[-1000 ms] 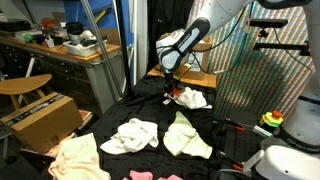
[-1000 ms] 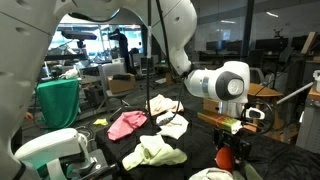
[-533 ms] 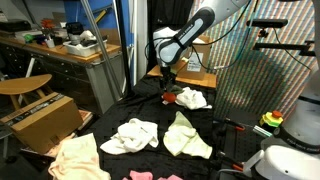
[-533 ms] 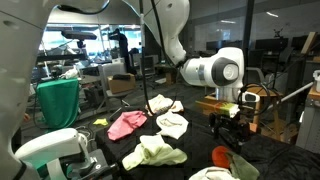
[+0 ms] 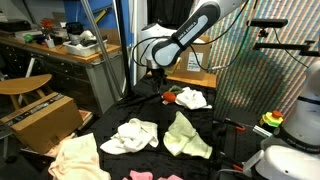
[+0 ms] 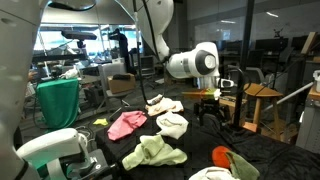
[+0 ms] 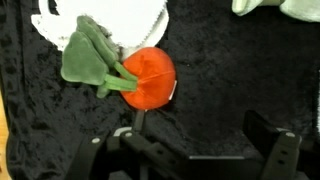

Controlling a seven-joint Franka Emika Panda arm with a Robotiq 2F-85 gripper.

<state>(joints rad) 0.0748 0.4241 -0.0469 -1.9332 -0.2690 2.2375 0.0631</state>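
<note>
The end effector (image 7: 195, 137) hangs open above the black surface (image 7: 250, 80). The leafy red toy vegetable (image 7: 148, 78) lies free just beyond its fingers, so the gripper can move away sideways without snagging it.

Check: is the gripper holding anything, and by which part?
Nothing is held. The gripper stands open, and the orange toy with green leaves lies free on the black cloth.

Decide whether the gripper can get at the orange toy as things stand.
Probably yes. The gripper is open, and in the wrist view the orange toy lies uncovered on the black cloth with nothing between them; the white cloth lies beyond it.
</note>
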